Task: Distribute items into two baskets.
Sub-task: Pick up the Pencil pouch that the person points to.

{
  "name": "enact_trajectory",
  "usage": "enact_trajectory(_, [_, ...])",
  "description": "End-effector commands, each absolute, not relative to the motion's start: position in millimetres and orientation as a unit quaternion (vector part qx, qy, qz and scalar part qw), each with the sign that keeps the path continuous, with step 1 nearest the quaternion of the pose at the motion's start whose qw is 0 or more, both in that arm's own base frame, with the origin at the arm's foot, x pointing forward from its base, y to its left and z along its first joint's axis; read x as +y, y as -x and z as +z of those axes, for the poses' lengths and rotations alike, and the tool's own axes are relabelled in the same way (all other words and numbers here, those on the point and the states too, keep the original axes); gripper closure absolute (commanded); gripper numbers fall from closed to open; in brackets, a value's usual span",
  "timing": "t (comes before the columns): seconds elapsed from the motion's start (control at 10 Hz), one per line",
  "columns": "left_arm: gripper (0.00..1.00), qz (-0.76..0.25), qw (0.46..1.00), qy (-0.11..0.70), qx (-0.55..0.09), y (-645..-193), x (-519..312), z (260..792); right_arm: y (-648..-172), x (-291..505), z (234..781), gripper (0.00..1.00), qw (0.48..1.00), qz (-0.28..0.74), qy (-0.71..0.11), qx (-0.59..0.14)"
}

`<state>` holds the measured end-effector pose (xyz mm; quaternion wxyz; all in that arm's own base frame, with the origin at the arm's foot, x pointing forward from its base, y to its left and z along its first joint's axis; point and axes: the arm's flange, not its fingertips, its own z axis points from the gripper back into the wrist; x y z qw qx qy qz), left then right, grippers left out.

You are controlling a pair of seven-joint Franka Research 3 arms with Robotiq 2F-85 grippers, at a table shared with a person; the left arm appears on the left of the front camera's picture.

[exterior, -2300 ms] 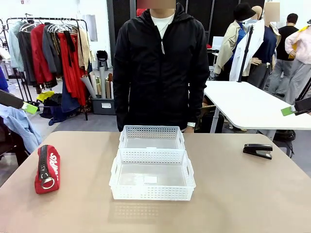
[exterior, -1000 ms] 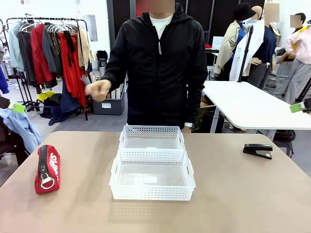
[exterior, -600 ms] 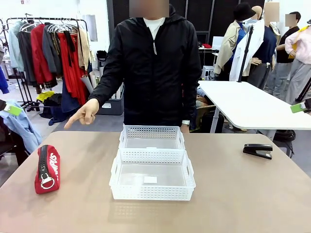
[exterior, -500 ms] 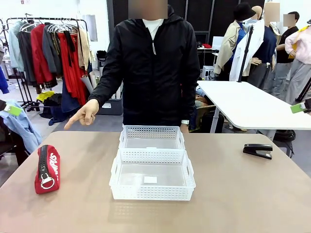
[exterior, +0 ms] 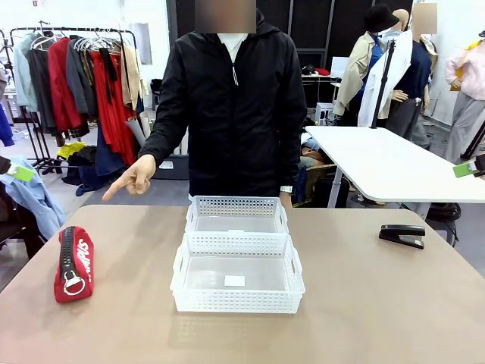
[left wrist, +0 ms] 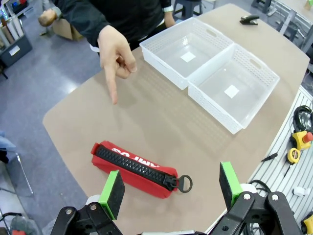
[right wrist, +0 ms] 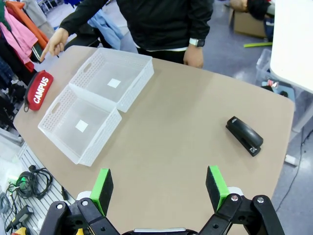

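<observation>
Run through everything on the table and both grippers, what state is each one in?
Red pouch: zipped shut, untouched.
Stapler: closed.
Near basket: empty.
Far basket: empty.
Left gripper: jaws open, holding nothing.
Right gripper: jaws open, holding nothing.
Person's hand: pointing, index finger extended.

Front view low, across table (exterior: pixel 394 303) toward person (exterior: pixel 235 114); wrist views high, sharing baskets (exterior: pixel 236 299).

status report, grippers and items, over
Left gripper and right gripper open, empty. Pouch and stapler on table, near basket and far basket empty. Person's hand points toward pouch.
</observation>
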<state>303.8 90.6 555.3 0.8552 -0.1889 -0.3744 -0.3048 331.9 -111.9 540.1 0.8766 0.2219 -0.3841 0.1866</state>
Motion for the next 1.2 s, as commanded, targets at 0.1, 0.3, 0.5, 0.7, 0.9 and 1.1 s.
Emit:
enact_trajectory(0.1, [0.0,-0.306,0.852,0.194,-0.379,-305.0,90.5,555.4,-332.1,-111.6,541.0,0.0,0.874,0.188,-0.225,-0.387])
enact_trajectory(0.3, [0.0,-0.306,0.852,0.194,-0.379,-305.0,90.5,555.4,-332.1,-111.6,541.0,0.0,0.874,0.188,-0.225,-0.387])
enact_trajectory(0.5, [0.0,-0.306,0.852,0.194,-0.379,-305.0,90.5,555.4,-332.1,-111.6,541.0,0.0,0.874,0.188,-0.225,-0.387])
enact_trajectory(0.7, [0.0,-0.305,0.855,0.189,-0.374,-303.7,90.6,555.3,-332.1,-111.6,541.0,0.0,0.874,0.188,-0.225,-0.387])
enact_trajectory(0.9, [0.0,-0.253,0.89,0.154,-0.347,-328.8,85.1,558.5,-332.1,-111.6,541.0,0.0,0.874,0.188,-0.225,-0.387])
enact_trajectory(1.1, [0.0,-0.228,0.913,0.147,-0.304,-349.2,73.5,559.0,-332.1,-111.6,541.0,0.0,0.874,0.188,-0.225,-0.387])
